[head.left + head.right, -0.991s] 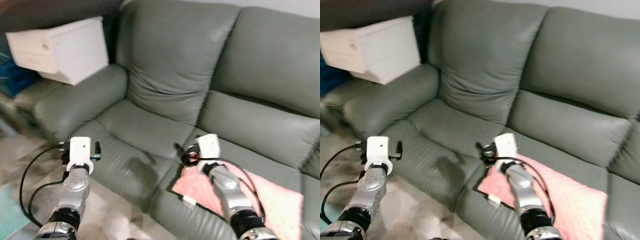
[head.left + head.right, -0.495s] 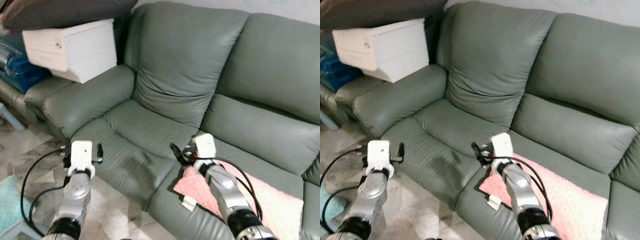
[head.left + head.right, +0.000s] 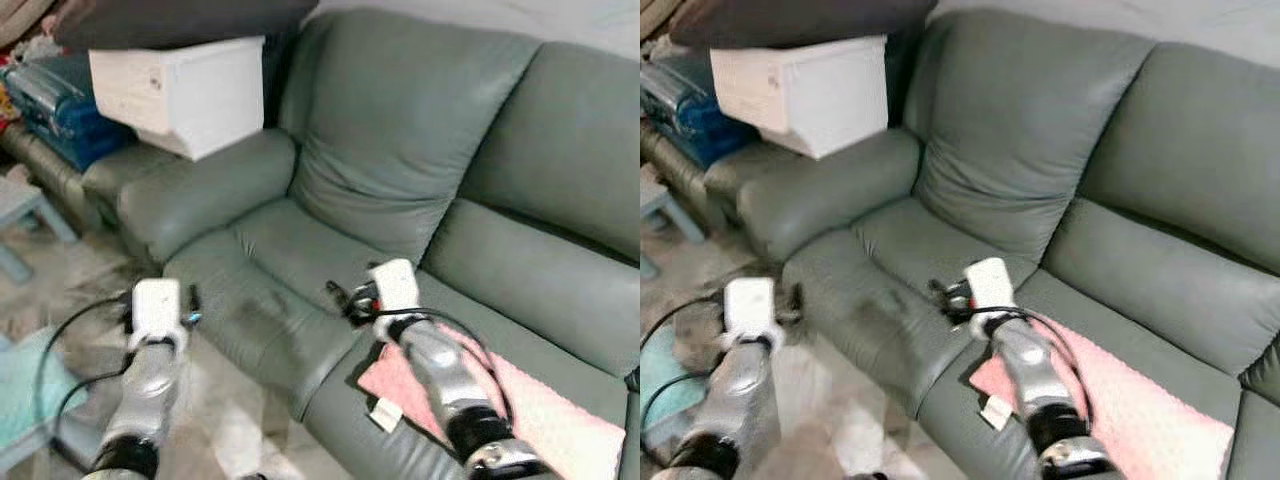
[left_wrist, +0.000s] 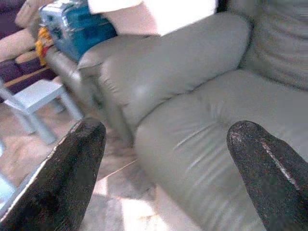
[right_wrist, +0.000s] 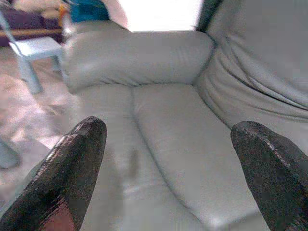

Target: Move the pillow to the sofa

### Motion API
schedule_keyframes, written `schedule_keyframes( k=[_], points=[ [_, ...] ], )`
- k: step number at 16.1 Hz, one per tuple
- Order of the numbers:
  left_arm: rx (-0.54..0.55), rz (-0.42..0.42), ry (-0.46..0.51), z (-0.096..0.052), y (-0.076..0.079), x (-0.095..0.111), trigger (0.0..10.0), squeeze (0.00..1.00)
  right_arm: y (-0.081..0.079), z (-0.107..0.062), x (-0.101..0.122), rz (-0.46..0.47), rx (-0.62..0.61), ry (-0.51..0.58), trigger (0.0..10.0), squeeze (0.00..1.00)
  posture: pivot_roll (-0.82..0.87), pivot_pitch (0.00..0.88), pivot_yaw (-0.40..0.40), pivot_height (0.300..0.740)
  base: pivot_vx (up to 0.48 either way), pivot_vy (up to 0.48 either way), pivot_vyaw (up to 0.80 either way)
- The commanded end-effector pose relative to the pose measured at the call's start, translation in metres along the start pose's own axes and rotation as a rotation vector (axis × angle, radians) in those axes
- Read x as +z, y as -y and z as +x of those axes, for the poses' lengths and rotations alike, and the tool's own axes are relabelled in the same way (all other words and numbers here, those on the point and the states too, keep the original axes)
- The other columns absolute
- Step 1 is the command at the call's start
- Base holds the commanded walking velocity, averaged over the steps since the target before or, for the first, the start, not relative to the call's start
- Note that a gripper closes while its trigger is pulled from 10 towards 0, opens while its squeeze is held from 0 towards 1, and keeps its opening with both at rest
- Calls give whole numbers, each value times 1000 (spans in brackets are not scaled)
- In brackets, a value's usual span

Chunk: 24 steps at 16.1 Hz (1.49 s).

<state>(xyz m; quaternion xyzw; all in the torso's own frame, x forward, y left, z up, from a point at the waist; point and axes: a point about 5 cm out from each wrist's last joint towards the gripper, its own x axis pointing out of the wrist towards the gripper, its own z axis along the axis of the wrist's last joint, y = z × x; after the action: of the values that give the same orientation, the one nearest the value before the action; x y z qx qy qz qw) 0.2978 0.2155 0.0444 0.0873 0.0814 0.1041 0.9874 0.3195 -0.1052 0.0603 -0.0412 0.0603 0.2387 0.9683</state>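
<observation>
A pink pillow (image 3: 560, 410) lies flat on the right seat of the grey-green leather sofa (image 3: 400, 150), a white tag hanging off its near corner. My right gripper (image 5: 168, 144) hovers open and empty just past the pillow's left end, its fingers (image 3: 340, 295) pointing at the left seat. In front of the left seat's edge, above the floor, my left gripper (image 4: 168, 144) is held open with nothing in it, facing the left armrest (image 4: 168, 57).
A white box (image 3: 185, 90) rests on the sofa's left armrest with a dark cushion (image 3: 180, 20) on top. Blue bags (image 3: 60, 95) and a pale blue stool (image 4: 38, 96) stand further left. A teal cushion (image 3: 30, 390) lies on another pale blue stool at lower left.
The camera has swung left, so the sofa and box sit further right in the picture. Both arms keep their pose and the pillow stays on the seat.
</observation>
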Motion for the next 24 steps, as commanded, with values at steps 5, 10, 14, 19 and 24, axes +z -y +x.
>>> schedule_keyframes(
  k=[5, 10, 14, 19, 24],
  points=[
    [-5, -33, -40, 3, -3, -1, 10000, 0, 5, -5, -4, 13, -34, 4, 10000, 0, -74, 0, 18, 740, 0, 0, 0],
    [-10, -26, -45, 2, -1, -2, 10000, 0, 6, -5, -4, 4, -29, -3, 10000, 0, -73, 0, 11, 740, 0, 460, 0],
    [-14, -22, -47, 2, 0, -3, 10000, 0, 7, -4, -3, -4, -30, -5, 10000, 0, -73, 0, 9, 740, 0, 449, 0],
    [-11, -22, -52, 2, 0, -3, 10000, 0, 6, -4, -3, -7, -37, -5, 10000, 0, -77, 0, 14, 740, 0, 436, 0],
    [-31, -13, -44, 2, 2, -2, 10000, 0, 6, -6, -3, -16, -37, 1, 10000, 0, -82, 0, 19, 740, -49, 146, 0]
  ],
)
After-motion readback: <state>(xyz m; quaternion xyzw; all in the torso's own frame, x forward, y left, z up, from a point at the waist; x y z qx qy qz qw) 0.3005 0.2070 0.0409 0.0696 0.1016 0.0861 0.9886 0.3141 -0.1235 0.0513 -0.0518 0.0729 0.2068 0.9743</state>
